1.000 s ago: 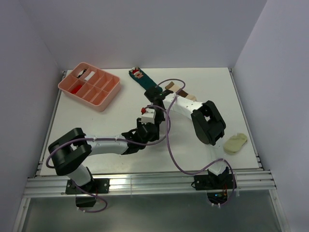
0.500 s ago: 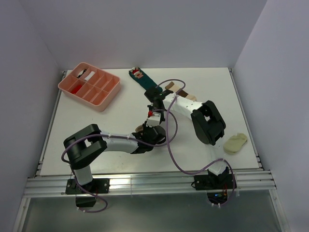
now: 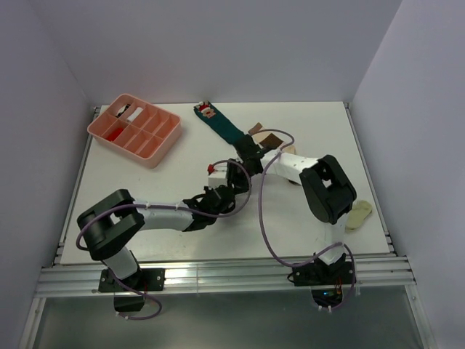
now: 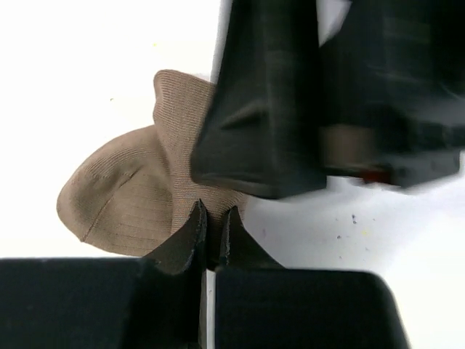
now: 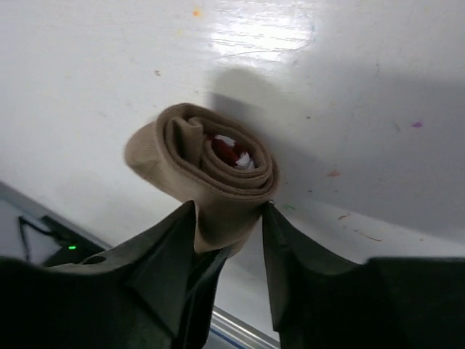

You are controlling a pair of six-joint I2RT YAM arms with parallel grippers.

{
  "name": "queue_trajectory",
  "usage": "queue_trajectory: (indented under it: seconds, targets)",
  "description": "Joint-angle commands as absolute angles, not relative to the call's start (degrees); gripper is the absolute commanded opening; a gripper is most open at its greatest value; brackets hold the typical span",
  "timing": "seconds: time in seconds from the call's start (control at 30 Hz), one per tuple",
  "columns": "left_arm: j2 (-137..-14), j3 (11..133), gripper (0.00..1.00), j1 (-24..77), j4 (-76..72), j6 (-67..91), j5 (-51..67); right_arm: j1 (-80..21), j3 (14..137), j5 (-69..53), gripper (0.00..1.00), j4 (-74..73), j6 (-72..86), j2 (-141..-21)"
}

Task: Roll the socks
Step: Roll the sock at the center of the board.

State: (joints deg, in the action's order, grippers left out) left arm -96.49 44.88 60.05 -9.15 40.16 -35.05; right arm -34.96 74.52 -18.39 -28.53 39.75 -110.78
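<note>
— So, what changed in that last second?

— My two pincers swapped roles at mid-surface (image 3: 145,196). A second ago the left pincer (image 4: 211,231) stood wide. Now it has clenched, its tips together right on the near edge of the tan sock (image 4: 123,196), and I judge it is nipping the fabric. The right pincer (image 5: 229,209) was clamped tight and has since spread its fingers.

— Has the right one let go?

— I cannot tell. In its own wrist view the tan sock (image 5: 203,163) is a coiled roll between the two fingers, touching both, so it may be pressing or merely cradling.

— And the task?

— It looks like a handover of a roll that is largely formed. The risk is that the coil springs loose while the grip changes. The banded sock (image 3: 267,137) lies flat farther back, beside the right arm, not yet rolled.
</note>
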Motion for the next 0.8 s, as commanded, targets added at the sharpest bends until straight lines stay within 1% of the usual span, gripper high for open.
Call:
queue_trajectory:
  seconds: [0.0, 0.13, 0.23, 0.33, 0.43, 0.47, 0.6, 0.67, 0.77]
  targets:
    - [-93.00, 39.30, 0.01, 56.26, -10.97, 43.33, -20.67, -33.32, 70.33, -24.35, 0.50, -15.13, 44.91, -103.98]
    - [-89.66, 35.17, 0.00, 51.51, -14.67, 46.30, -11.01, -31.21, 66.98, -22.50, 0.62, -9.33, 47.37, -99.41]
    - [-87.46, 31.12, 0.01, 47.03, -19.76, 49.12, -4.41, -28.84, 62.15, -21.27, 0.69, -3.00, 49.74, -95.02]
    - [-86.31, 27.69, 0.01, 42.29, -24.33, 52.10, 4.80, -27.51, 58.10, -22.14, 0.70, 1.83, 50.45, -92.12]
    - [-86.75, 25.14, 0.01, 37.72, -27.50, 55.80, 9.74, -27.77, 53.71, -23.73, 0.69, 5.96, 50.89, -91.58]
    - [-87.10, 24.27, 0.01, 35.44, -30.99, 56.77, 13.41, -27.86, 52.57, -23.99, 0.69, 7.89, 51.67, -91.58]
    - [-91.74, 21.63, 0.01, 30.42, -36.99, 60.64, 19.93, -30.40, 45.38, -23.65, 0.68, 14.40, 53.26, -91.84]
    - [-93.24, 20.75, 0.01, 28.58, -41.28, 62.66, 21.96, -32.60, 43.25, -22.59, 0.68, 18.52, 54.75, -92.54]
    - [-95.53, 19.78, 0.01, 26.90, -43.15, 63.89, 23.99, -34.53, 40.35, -22.67, 0.67, 24.23, 57.12, -95.08]
